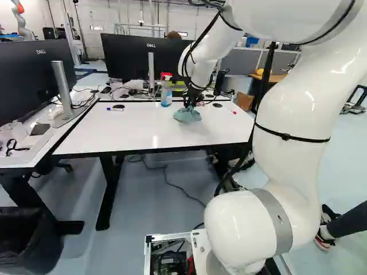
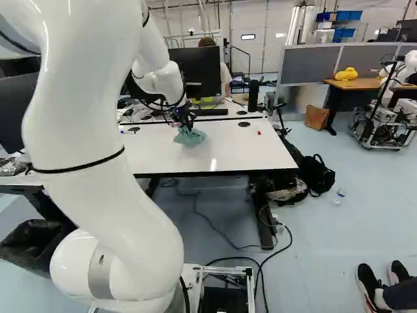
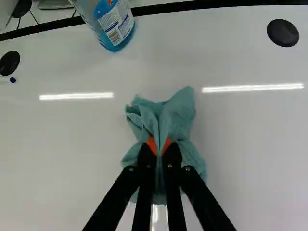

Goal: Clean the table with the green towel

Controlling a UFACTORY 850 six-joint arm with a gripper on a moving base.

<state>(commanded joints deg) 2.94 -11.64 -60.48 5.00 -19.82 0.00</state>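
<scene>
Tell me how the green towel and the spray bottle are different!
The green towel is soft and crumpled, but the spray bottle is smooth and stands upright. The jaws pinch the towel, while nothing grips the bottle. The towel is all green; the bottle has a red top and blue below. Both are on the white table.

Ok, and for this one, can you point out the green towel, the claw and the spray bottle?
Green towel [image 3: 168, 121]: wrist view, on its bunched folds.
Claw [image 3: 159, 145]: wrist view, midway between its fingertips.
Spray bottle [image 1: 166, 96]: left base view, on its body below the red trigger head.
</scene>
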